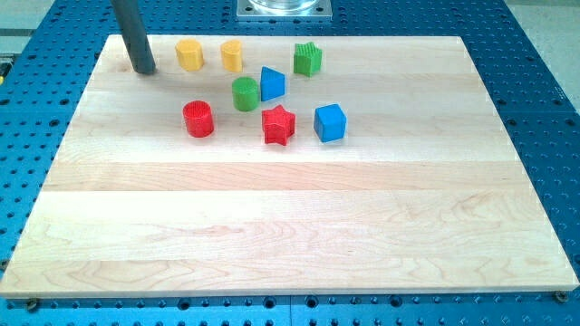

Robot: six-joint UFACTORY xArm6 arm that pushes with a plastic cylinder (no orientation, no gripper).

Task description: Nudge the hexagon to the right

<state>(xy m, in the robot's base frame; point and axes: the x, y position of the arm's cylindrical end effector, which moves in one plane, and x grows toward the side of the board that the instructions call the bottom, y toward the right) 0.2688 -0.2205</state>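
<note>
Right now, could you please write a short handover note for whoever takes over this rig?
My tip rests on the board near its top-left corner, to the view's left of the blocks and touching none.
Two yellow blocks sit near the top edge: the left yellow block, nearest my tip, looks like the hexagon; the right yellow block is just beside it.
Done: no push visible yet.
Left: bring my tip to the left yellow block's left side and nudge it rightwards, gently, since the right yellow block lies in its path.
</note>
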